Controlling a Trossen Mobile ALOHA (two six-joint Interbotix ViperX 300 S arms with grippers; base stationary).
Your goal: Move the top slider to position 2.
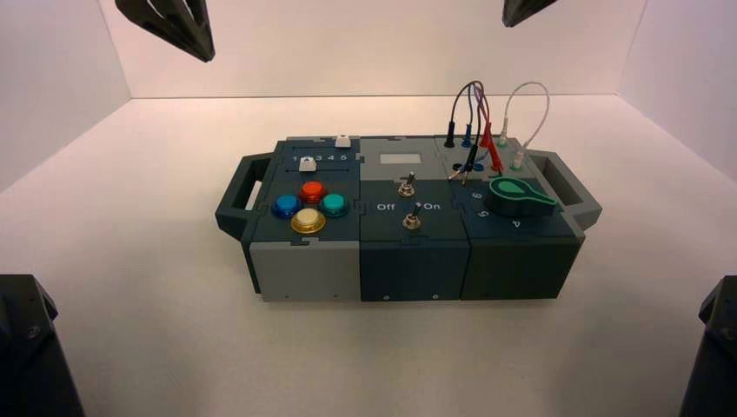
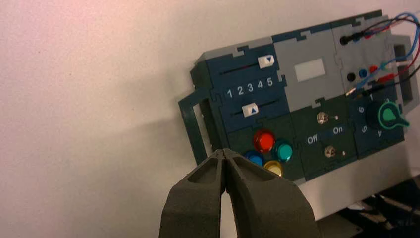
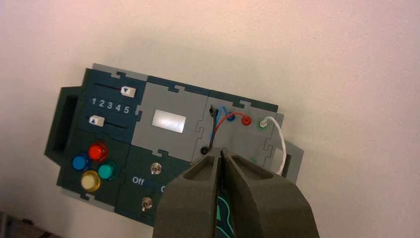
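The top slider (image 1: 342,141) is a small white cap on the plain track along the far edge of the box's left block. Seen from the wrists, the top slider (image 2: 266,60) (image 3: 128,91) stands level with the printed 5. Position 2 (image 2: 240,90) (image 3: 101,103) is the second digit in the white row 1 to 5 just below that track. My left gripper (image 1: 174,22) (image 2: 224,151) hangs high above and behind the box, shut on nothing. My right gripper (image 1: 526,9) (image 3: 221,150) is likewise raised over the wire end, shut and empty.
A second white slider (image 1: 306,162) sits below the numerals. Red, blue, teal and yellow buttons (image 1: 311,191), two toggle switches (image 1: 406,186), a green knob (image 1: 518,193) and plugged wires (image 1: 487,122) fill the rest of the box. Handles (image 1: 246,182) stick out at both ends.
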